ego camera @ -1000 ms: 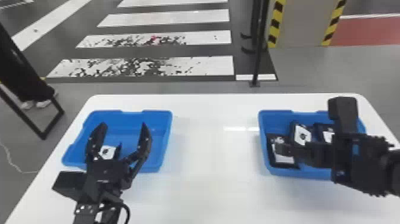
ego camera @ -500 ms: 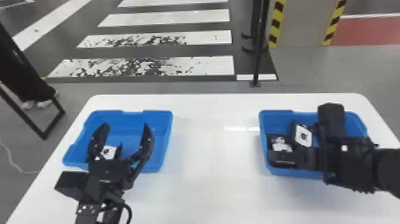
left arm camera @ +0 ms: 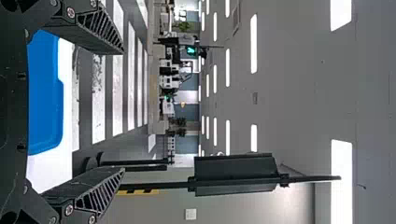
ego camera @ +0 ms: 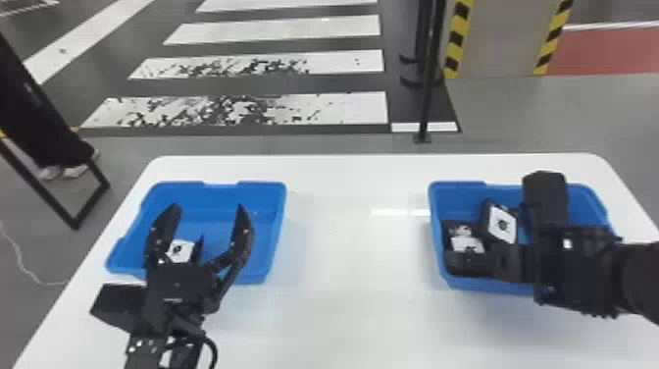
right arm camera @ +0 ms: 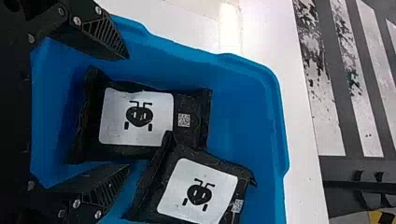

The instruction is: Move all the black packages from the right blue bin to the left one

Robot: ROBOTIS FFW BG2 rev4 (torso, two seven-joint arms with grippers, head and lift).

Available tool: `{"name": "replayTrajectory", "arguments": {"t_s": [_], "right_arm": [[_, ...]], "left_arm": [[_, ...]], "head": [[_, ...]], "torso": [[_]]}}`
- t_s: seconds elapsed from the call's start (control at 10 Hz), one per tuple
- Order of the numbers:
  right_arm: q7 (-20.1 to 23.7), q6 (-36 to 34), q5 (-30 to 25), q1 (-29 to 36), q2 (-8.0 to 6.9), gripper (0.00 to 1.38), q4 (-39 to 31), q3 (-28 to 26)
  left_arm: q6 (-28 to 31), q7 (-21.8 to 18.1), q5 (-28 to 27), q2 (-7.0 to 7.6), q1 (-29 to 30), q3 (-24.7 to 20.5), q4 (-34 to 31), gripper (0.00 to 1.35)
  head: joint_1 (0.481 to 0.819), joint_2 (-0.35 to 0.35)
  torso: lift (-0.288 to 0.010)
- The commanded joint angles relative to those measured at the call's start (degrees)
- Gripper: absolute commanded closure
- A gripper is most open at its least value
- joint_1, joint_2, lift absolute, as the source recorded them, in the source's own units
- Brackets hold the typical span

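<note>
Standing at the left end of the tabletop [ego camera: 333, 255] is the left blue bin [ego camera: 275, 201]. One black package with a white label [ego camera: 180, 251] lies inside it, toward the near left part. The left gripper [ego camera: 206, 208] comes in from the near edge of the tabletop and is positioned over this bin, fingers spread well apart. In the head view, the package appears just beside the left-hand finger. The left wrist view also shows the fingers apart, with blue bin wall between them.

Beyond the tabletop, white crosswalk stripes [ego camera: 235, 110] mark the floor, and a black pole [ego camera: 427, 98] stands upright to their right.

The right blue bin [ego camera: 453, 189] is located at the right end. It contains a flat-lying labelled package [ego camera: 466, 244] at its left side and, just right of that, an askew labelled package [ego camera: 502, 224]; one corner of the second overlaps the edge of the first. The right gripper [ego camera: 507, 267] enters from the right side, at the near part of the bin, fingers apart.
</note>
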State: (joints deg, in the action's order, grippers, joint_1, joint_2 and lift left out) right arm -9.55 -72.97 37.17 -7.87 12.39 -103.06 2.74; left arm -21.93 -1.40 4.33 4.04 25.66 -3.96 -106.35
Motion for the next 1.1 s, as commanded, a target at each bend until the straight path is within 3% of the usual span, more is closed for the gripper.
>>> {"name": "replayTrajectory", "arguments": {"t_s": [0.0, 0.4, 0.8, 1.0], "right_arm": [[-0.1, 0.0, 0.3, -0.3, 0.0, 0.25, 0.9, 0.0], [-0.5, 0.1, 0.7, -1.6, 0.0, 0.3, 3.1, 0.3], [-0.4, 0.1, 1.5, -2.3, 0.0, 0.62, 4.7, 0.3], [-0.1, 1.1, 3.4, -2.3, 0.09, 0.89, 5.5, 0.2]], "left_arm": [[-0.2, 0.0, 0.0, 0.0, 0.1, 0.0, 0.1, 0.15], [-0.2, 0.0, 0.1, -0.09, 0.2, 0.0, 0.1, 0.15], [-0.2, 0.0, 0.1, -0.17, 0.3, -0.4, 0.3, 0.15], [-0.3, 0.0, 0.2, -0.17, 0.5, -0.5, 0.5, 0.15]], "head": [[0.695, 0.117], [0.695, 0.113], [0.695, 0.117], [0.695, 0.12]], "torso": [[-0.14], [-0.14], [-0.14], [-0.14]]}}
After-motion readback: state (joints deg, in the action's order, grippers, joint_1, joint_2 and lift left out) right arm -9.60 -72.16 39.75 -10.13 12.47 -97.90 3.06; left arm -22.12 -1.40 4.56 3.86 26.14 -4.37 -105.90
